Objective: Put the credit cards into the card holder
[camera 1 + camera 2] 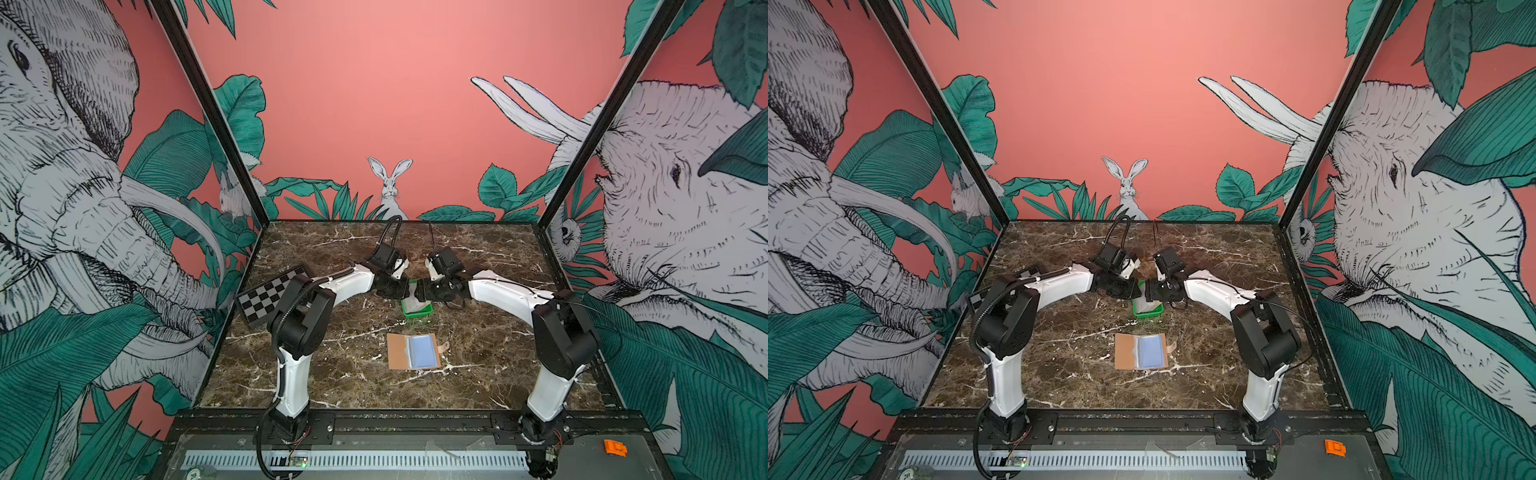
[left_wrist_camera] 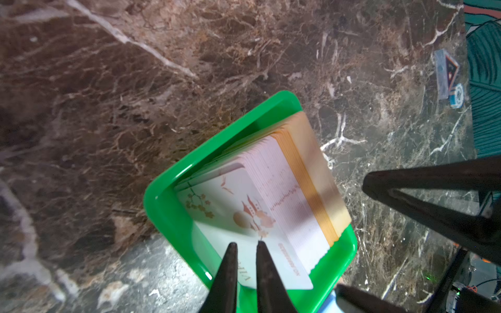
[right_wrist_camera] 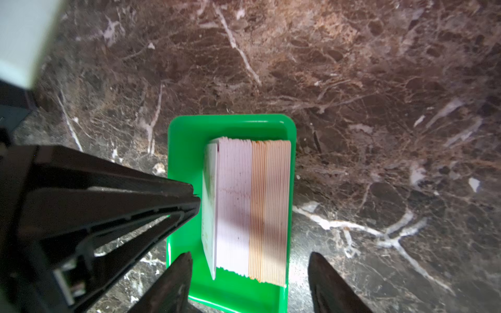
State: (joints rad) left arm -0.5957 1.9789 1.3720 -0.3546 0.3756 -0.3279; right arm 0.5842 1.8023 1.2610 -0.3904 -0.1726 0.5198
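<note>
Cards (image 3: 252, 211) look thin, stiff, slick: pinch the front one's free edge. Right hand (image 3: 250, 254) is released astride them. Left hand (image 2: 246, 244) is nearly clenched, grasp unclear.

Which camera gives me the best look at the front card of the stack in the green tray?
Left wrist: the front card faces it, print visible, with the left gripper tips at its edge. The right wrist view shows it edge-on, leaning off the stack. In both top views it is mostly hidden and too small to read.
</note>
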